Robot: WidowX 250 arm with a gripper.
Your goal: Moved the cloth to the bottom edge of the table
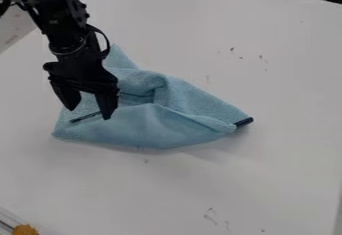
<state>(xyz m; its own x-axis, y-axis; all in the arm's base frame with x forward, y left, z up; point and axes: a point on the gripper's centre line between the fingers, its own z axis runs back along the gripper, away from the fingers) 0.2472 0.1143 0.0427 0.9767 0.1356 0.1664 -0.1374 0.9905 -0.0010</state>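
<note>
The black gripper (89, 113) hangs over the left part of the cloth, its two fingers spread apart with nothing gripped between them. Light blue and crumpled, the cloth (153, 126) lies near the middle of the white table (274, 179), with folds raised in its centre and one corner pointing up behind the gripper. A dark tag or strip shows at its right corner, and another dark strip lies on it below the fingers. Whether the fingertips touch the cloth I cannot tell.
An orange-yellow object (25, 230) sits at the bottom left corner, beside a clear edge or rail. Small dark marks dot the table at the upper right and near the bottom. The table's far edge runs along the top right.
</note>
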